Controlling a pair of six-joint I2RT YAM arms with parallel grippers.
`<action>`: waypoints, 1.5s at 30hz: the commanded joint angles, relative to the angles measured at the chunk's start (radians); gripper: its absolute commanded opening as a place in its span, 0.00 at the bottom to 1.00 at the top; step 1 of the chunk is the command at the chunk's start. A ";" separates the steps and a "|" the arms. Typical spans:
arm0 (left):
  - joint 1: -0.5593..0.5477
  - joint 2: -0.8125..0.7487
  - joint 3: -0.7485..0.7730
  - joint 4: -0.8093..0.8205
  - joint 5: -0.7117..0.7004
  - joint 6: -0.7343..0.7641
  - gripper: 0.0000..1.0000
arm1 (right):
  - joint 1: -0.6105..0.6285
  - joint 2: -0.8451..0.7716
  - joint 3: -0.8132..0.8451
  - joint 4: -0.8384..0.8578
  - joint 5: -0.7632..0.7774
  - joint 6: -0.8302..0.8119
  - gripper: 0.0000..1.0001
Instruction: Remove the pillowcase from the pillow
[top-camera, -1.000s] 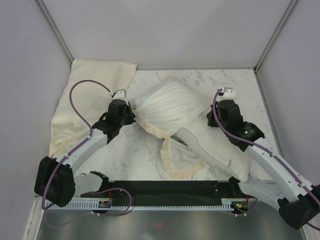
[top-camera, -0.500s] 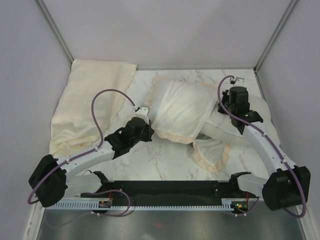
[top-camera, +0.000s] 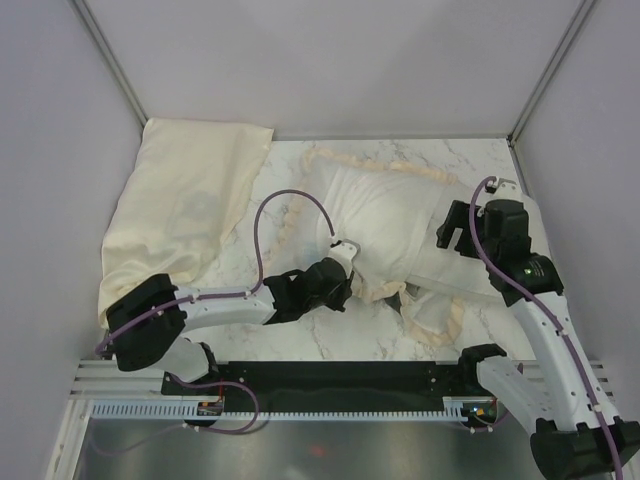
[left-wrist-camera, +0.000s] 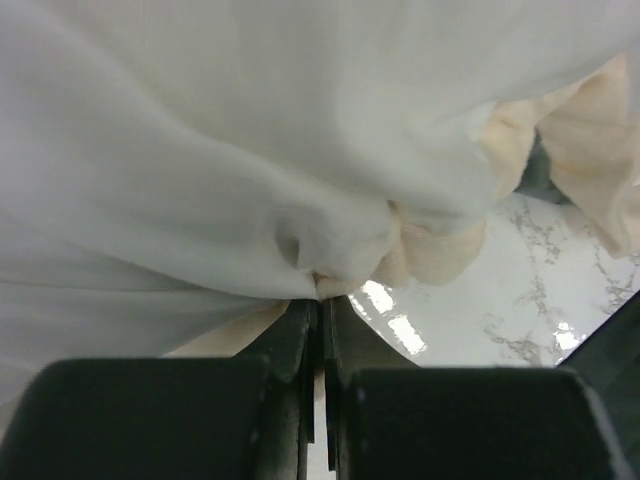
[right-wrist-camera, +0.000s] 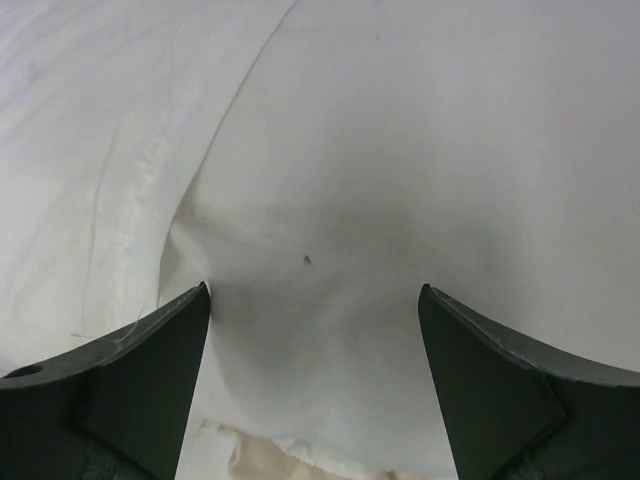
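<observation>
Left gripper (left-wrist-camera: 320, 300) pinched pillowcase (top-camera: 385, 215) beside frill (left-wrist-camera: 435, 250) | right gripper (right-wrist-camera: 312, 300) spread, holding nothing | fabric judged limp, light; best gripped at frilled hem.

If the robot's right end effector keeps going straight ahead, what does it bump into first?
The right end effector, open, points at soft white cloth close ahead, most likely the pillowcase. It would touch that first.

Surface: white marble-pattern table (top-camera: 470, 160).
Pillowcase (top-camera: 385, 205): whitish face up, cream frill round its edge, spread ahead of the left gripper (left-wrist-camera: 322, 300), which pinches its near edge.
Pillow (top-camera: 450, 278): plain off-white end just beside the right gripper (right-wrist-camera: 313, 300).
Pale-yellow cloth (top-camera: 185, 205): well left of the left gripper.
</observation>
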 joint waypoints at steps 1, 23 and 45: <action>-0.053 0.022 0.080 0.093 0.017 -0.018 0.02 | -0.002 -0.054 -0.036 -0.134 -0.072 0.044 0.93; 0.194 -0.276 0.378 -0.219 -0.174 0.229 0.98 | 0.088 0.006 -0.320 0.114 -0.179 0.158 0.00; 0.460 0.306 0.651 -0.082 0.012 0.197 0.20 | 0.108 -0.092 -0.296 0.034 -0.162 0.171 0.00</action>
